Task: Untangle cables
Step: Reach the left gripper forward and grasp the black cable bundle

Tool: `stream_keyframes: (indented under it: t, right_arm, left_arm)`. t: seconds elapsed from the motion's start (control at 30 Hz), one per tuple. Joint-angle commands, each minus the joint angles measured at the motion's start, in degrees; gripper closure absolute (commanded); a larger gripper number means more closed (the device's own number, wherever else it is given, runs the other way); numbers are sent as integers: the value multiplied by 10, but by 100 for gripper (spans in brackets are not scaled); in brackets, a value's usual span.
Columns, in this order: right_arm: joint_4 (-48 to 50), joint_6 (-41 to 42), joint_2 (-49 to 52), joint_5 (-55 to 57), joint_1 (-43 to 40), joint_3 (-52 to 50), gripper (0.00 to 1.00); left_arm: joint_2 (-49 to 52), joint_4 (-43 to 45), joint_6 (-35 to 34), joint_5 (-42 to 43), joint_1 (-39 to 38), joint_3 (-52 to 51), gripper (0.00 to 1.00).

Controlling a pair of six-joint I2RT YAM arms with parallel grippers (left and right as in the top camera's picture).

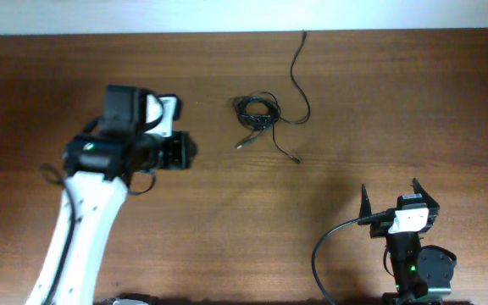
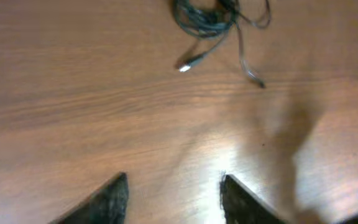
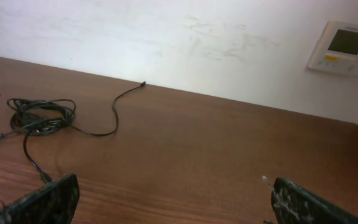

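At the left hand (image 2: 173,180): part-way apart, nothing gripped, only bare counter (image 2: 73,112) between the fingers. Hovering short of the cables (image 2: 201,15), not touching them, with a silvery plug tip (image 2: 184,67) lying on the near side of the bundle.

At the right hand (image 3: 176,186): spread wide, empty, low near the counter's front edge, well apart from the bundle.

Further out, in the overhead view: cords bunched in a small knotted coil near the counter's middle, a couple of short tails loose beside it, one long strand (image 1: 299,68) snaking off to the far edge.

Judged from that: barely begun, if at all. No cord drawn free and laid apart. Left to do: gripping the coil, teasing the loops open, pulling each cord out singly.

No containers anywhere in view, so nothing to report inside any.
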Motion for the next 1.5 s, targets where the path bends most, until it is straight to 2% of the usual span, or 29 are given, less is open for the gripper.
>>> stream_keyframes:
  t: [0.0, 0.03, 0.07, 0.17, 0.27, 0.33, 0.4, 0.47, 0.5, 0.53, 0.57, 0.63, 0.77, 0.8, 0.9, 1.03, 1.27, 1.37, 1.47]
  right_arm:
    - [-3, 0, -3, -7, 2, -3, 1]
    - [-3, 0, -3, -7, 2, -3, 1]
    - [-3, 0, -3, -7, 2, -3, 1]
    - [-3, 0, -3, -7, 2, -3, 1]
    - [-3, 0, -3, -7, 2, -3, 1]
    - [-3, 0, -3, -7, 2, -3, 1]
    - [-3, 0, -3, -7, 2, -3, 2]
    - [-3, 0, -3, -7, 2, -3, 1]
    - [-3, 0, -3, -7, 2, -3, 2]
    - [-3, 0, -3, -7, 2, -3, 2]
    - [-3, 0, -3, -7, 2, -3, 1]
    - [-3, 0, -3, -7, 2, -3, 1]
    - [-3, 0, -3, -7, 2, -3, 2]
    - [-3, 0, -3, -7, 2, -3, 1]
    - [-3, 0, -3, -7, 2, -3, 1]
    - [-3, 0, -3, -7, 2, -3, 1]
    - [-3, 0, -3, -7, 2, -3, 1]
    - [-3, 0, -3, -7, 2, -3, 2]
    - [-3, 0, -3, -7, 2, -3, 1]
  left_arm:
    - [57, 40, -1, 7, -42, 9, 24]
    - [73, 51, -1, 13, -51, 9, 20]
    - [87, 61, -13, 15, -58, 9, 20]
    - [127, 138, -87, 3, -76, 9, 31]
    - [163, 226, -157, -63, -94, 9, 43]
    - [184, 255, -178, -90, -105, 9, 59]
    - [225, 309, -207, -103, -121, 9, 91]
    - [259, 363, -208, -103, -131, 9, 99]
    - [283, 400, -208, -103, -136, 9, 91]
    - [303, 433, -208, -103, -138, 9, 55]
    - [316, 450, -208, -103, -138, 9, 43]
    - [344, 485, -208, -104, -138, 9, 41]
    - [410, 506, -208, -148, -138, 9, 50]
    - [419, 509, -208, -148, -138, 9, 56]
    - [430, 506, -208, -148, -138, 9, 100]
    - [390, 471, -186, -94, -135, 9, 100]
    - [202, 200, -21, -96, -128, 10, 100]
    - [189, 152, -10, -98, -128, 9, 100]
    - [209, 140, -6, -98, -128, -3, 100]
